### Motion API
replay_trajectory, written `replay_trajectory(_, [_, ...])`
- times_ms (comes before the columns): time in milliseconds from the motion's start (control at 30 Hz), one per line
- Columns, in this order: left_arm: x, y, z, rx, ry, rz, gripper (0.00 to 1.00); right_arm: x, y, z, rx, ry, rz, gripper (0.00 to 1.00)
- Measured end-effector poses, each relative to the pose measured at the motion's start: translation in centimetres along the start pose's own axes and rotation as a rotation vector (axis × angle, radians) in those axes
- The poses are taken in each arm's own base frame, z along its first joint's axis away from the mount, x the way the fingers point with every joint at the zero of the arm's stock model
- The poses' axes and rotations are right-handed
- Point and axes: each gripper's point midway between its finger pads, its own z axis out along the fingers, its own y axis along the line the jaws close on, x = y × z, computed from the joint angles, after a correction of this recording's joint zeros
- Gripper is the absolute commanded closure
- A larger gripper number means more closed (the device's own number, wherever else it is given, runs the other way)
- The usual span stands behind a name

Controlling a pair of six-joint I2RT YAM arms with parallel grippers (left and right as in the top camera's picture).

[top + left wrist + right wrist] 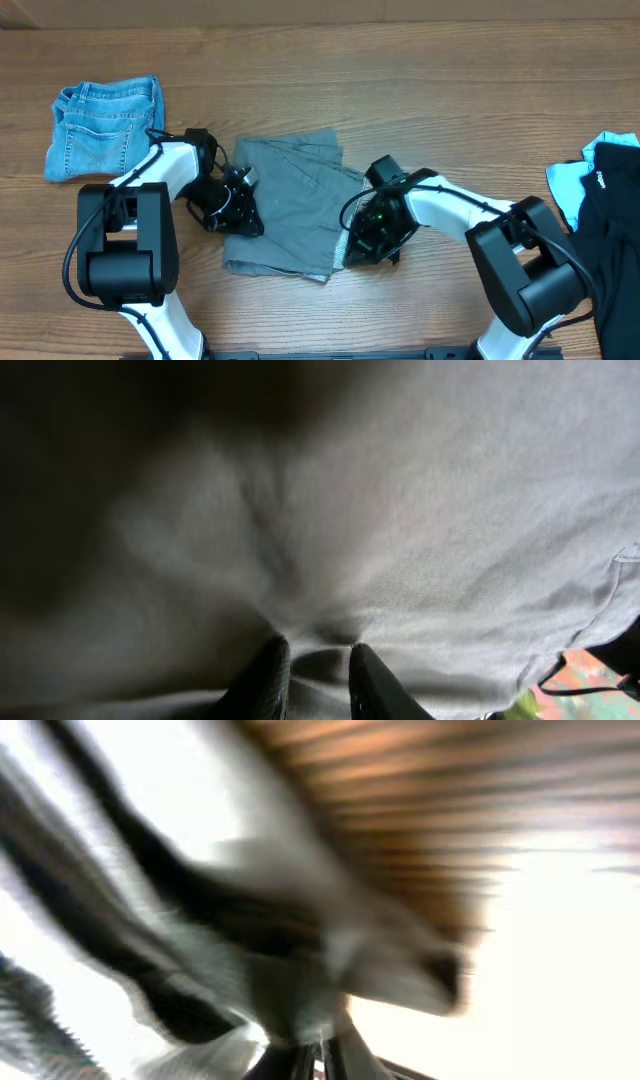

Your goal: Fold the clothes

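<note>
Grey shorts [290, 200] lie crumpled and partly folded at the middle of the wooden table [400, 80]. At the far left sit small blue denim shorts [105, 125]. Right of them, the left gripper [240, 210] rests on the grey fabric's left edge, its fingers [265, 680] parted around a small ridge of the cloth. At the near right edge of the fabric, the right gripper [362, 245] is closed; its wrist view is too blurred to tell whether it holds cloth. Black and light-blue garments [610, 200] lie at the right edge.
</note>
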Motion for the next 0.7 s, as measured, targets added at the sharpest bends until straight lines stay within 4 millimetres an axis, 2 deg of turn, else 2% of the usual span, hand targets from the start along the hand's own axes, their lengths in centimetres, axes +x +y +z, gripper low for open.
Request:
replay_trajectory(67, [-0.1, -0.1, -0.8, -0.015, 0.006, -0.008, 0.80, -0.2, -0.7, -0.6, 0.012, -0.002, 0.006, 0.92])
replay_trajectory(167, [-1.3, -0.6, -2.7, -0.032, -0.020, -0.005, 0.80, -0.6, -1.2, -1.4, 0.024, -0.026, -0.040, 0.92])
replay_trajectory(267, [-3.0, -1.5, -4.8, -0.046, -0.072, 0.023, 0.80, -0.8, 0.5, -3.2, -0.004, -0.088, -0.152, 0.92])
replay_trajectory(333, [-4.0, -2.0, -6.0, -0.051, -0.104, 0.041, 0.74, -0.9, 3.2, -5.6, -0.059, -0.174, -0.260, 0.92])
replay_trajectory(400, [-4.3, -2.2, -6.7, -0.061, -0.117, 0.046, 0.64, -1.0, 5.6, -7.7, -0.112, -0.250, -0.348, 0.91])
replay_trajectory(500, [-4.7, -1.7, -7.3, -0.095, -0.133, 0.037, 0.41, -0.9, 8.5, -10.1, -0.181, -0.337, -0.450, 0.91])
replay_trajectory(567, [-4.7, -0.7, -7.6, -0.133, -0.135, 0.018, 0.37, -0.9, 9.4, -10.8, -0.206, -0.358, -0.481, 0.88])
replay_trajectory(700, [-4.8, 1.3, -8.2, -0.212, -0.146, -0.018, 0.28, -0.7, 9.6, -10.6, -0.211, -0.355, -0.493, 0.86])
